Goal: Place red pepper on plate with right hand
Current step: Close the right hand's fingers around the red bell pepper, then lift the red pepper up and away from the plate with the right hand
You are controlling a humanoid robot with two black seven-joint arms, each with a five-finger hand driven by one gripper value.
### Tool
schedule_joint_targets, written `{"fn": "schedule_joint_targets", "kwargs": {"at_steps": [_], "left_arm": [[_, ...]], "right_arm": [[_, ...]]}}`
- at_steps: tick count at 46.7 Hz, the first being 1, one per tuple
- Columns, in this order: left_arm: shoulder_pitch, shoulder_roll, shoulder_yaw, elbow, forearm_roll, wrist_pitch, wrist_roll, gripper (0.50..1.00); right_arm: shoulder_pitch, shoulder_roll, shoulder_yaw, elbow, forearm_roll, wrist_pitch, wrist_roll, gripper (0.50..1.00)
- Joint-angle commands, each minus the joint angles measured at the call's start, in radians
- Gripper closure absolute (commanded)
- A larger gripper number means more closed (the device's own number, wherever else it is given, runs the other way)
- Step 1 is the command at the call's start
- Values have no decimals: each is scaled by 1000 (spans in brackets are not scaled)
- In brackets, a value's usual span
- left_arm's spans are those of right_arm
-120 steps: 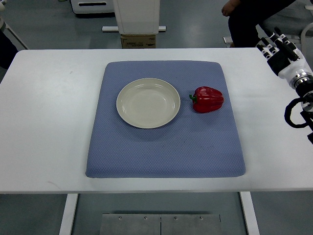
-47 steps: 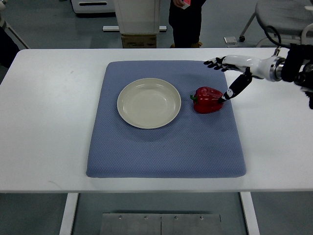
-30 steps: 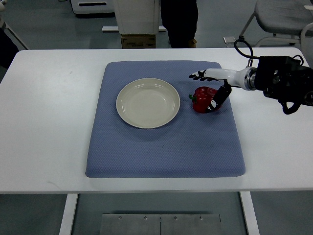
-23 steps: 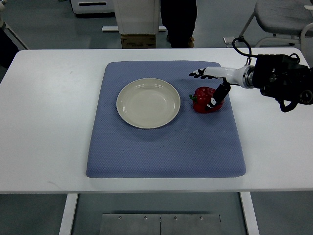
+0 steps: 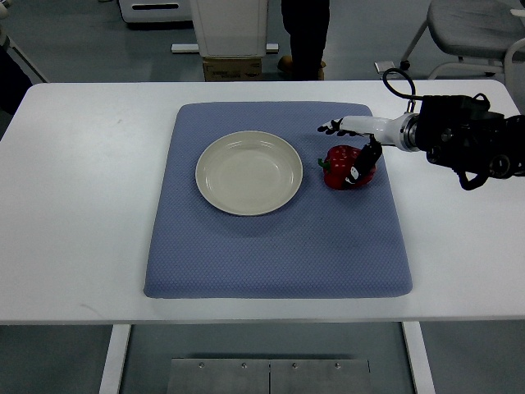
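Observation:
A red bell pepper (image 5: 342, 168) lies on the blue mat (image 5: 271, 246) just right of an empty cream plate (image 5: 248, 172). My right hand (image 5: 349, 148) reaches in from the right edge and sits over the pepper. Its fingers (image 5: 331, 127) stretch past the pepper's far side and the thumb (image 5: 363, 164) rests on its near right side. The hand is spread around the pepper, not closed on it. The pepper rests on the mat. The left arm does not show.
The mat lies on a white table (image 5: 82, 189). A person's legs (image 5: 304, 37) stand behind the table's far edge, beside a cardboard box (image 5: 231, 69). A chair (image 5: 467, 29) is at the far right.
My right arm swung in from the right edge and lowered the hand over the pepper. The pepper and plate have not moved. The person behind the table shifted.

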Motion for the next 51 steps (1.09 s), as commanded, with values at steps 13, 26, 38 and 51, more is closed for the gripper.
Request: {"fn": "schedule_joint_targets", "kwargs": {"at_steps": [13, 26, 38, 51], "left_arm": [[0, 0, 0, 0, 0, 0, 0, 500], [0, 0, 0, 0, 0, 0, 0, 500], [0, 0, 0, 0, 0, 0, 0, 500], [0, 0, 0, 0, 0, 0, 0, 500]], "right_arm": [[-31, 41, -16, -59, 0, 0, -11, 753], [-30, 42, -41, -59, 2, 3, -34, 1000], [-10, 28, -28, -61, 54, 3, -29, 1000], [7, -68, 76, -53, 108, 29, -9, 1000]]}}
